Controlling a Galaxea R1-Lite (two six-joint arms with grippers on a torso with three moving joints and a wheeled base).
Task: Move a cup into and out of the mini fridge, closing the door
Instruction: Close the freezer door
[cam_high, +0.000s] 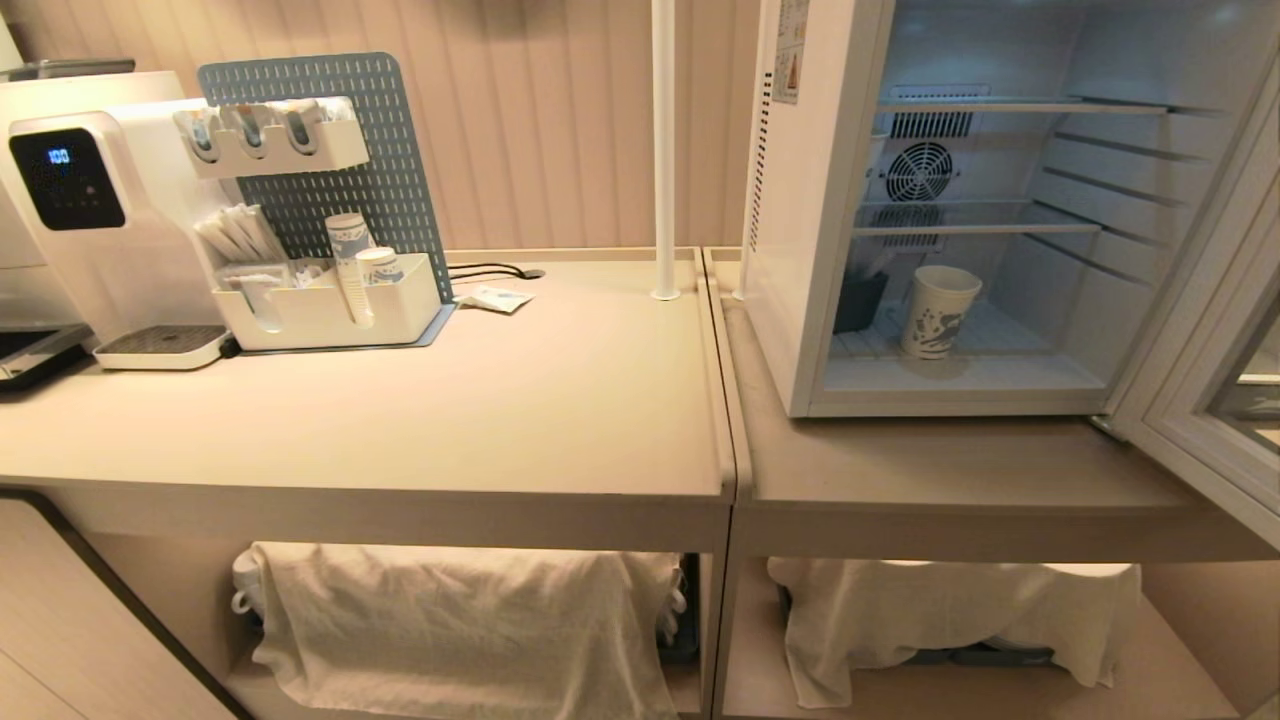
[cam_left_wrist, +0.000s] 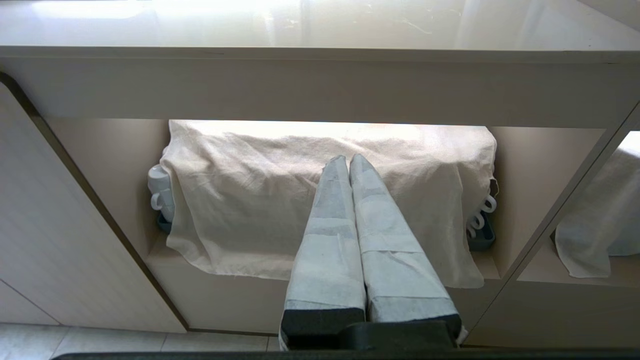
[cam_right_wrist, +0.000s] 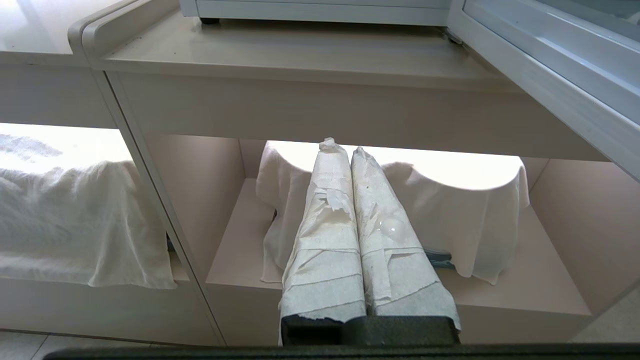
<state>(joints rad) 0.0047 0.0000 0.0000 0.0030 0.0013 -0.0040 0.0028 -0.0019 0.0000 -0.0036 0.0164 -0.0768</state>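
- The cup (cam_high: 938, 311) stands upright on the floor of the mini fridge (cam_high: 800, 250), under the wire shelves, just beside a dark container (cam_high: 858, 300)
- The door (cam_high: 1215, 385) hangs wide open at the fridge's right
- The left gripper (cam_left_wrist: 348, 161) is down below the counter (cam_high: 400, 420), fingers pressed together and empty, facing a cloth (cam_left_wrist: 240, 200)
- The right gripper (cam_right_wrist: 345, 148) is likewise closed on nothing, low before the shelf under the fridge, well apart from the cup
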